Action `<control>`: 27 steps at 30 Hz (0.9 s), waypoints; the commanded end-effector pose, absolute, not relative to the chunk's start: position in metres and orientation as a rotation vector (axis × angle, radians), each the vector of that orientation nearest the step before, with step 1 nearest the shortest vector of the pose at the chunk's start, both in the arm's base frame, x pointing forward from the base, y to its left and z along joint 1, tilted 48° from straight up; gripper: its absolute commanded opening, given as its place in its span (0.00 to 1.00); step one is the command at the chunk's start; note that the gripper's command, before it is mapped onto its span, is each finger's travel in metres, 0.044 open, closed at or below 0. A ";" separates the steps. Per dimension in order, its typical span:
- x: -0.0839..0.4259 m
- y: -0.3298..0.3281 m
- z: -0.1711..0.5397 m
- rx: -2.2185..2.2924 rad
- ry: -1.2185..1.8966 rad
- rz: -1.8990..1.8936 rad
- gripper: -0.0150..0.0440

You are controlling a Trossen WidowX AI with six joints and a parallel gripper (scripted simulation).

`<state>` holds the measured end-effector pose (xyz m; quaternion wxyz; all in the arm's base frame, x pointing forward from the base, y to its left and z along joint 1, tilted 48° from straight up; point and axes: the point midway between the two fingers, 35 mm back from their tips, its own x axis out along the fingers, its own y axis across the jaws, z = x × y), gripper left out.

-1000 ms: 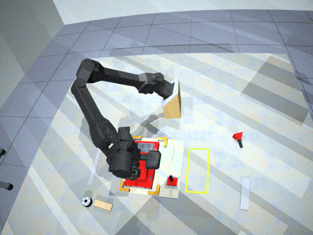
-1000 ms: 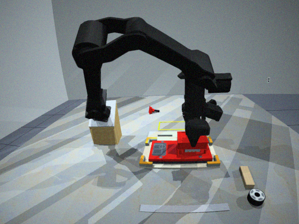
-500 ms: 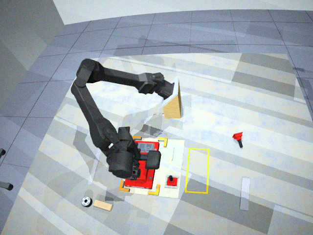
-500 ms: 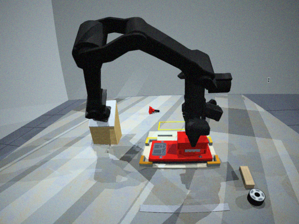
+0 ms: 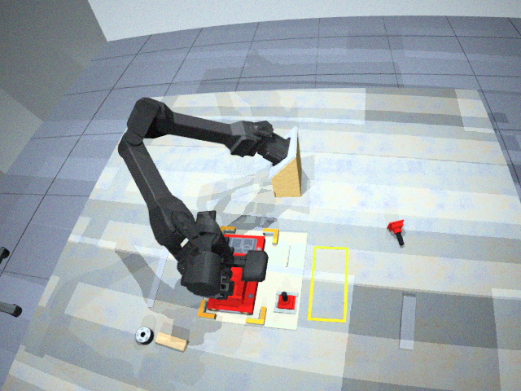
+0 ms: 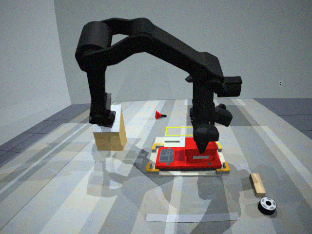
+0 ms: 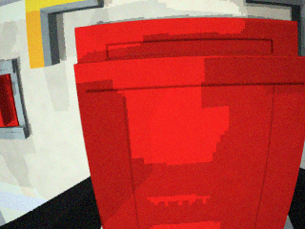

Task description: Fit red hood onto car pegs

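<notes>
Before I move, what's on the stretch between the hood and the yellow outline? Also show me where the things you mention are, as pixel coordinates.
The top view shows pale board (image 5: 299,261) (image 6: 160,140) (image 7: 57,143) between hood (image 5: 238,290) (image 6: 189,149) (image 7: 176,129) and yellow outline (image 5: 347,286) (image 6: 178,127), with a red piece (image 5: 286,304) (image 7: 5,102) with a black stem on it, in a grey-rimmed holder (image 5: 296,304) (image 7: 21,130).

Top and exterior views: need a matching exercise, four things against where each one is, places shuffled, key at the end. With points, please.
Things
1. hood (image 5: 242,290) (image 6: 190,147) (image 7: 176,129)
2. wheel (image 5: 138,335) (image 6: 263,204)
3. yellow outline (image 5: 347,286) (image 6: 176,135)
4. orange brackets (image 5: 275,236) (image 6: 227,166) (image 7: 35,43)

Places
A. around the red car, at its corners
B. between the gripper's (image 5: 238,282) (image 6: 201,145) (image 7: 195,210) fingers
C. next to the wooden bar (image 5: 171,341) (image 6: 257,185)
D. on the table, beside the pale board (image 5: 296,273) (image 6: 173,136) (image 7: 52,143)

Pairs: 1-B, 2-C, 3-D, 4-A
</notes>
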<state>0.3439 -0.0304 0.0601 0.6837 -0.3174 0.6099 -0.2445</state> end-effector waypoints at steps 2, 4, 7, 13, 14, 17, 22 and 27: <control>0.345 -0.030 0.063 -0.715 1.357 -0.548 0.25; 0.345 -0.030 0.063 -0.715 1.357 -0.548 0.25; 0.343 -0.023 0.067 -0.712 1.366 -0.547 0.25; 0.338 0.004 0.093 -0.716 1.359 -0.544 0.25; 0.338 0.006 0.096 -0.716 1.358 -0.544 0.25; 0.337 0.007 0.096 -0.717 1.358 -0.544 0.25; 0.338 0.003 0.092 -0.717 1.358 -0.544 0.25; 0.341 -0.010 0.080 -0.717 1.358 -0.544 0.25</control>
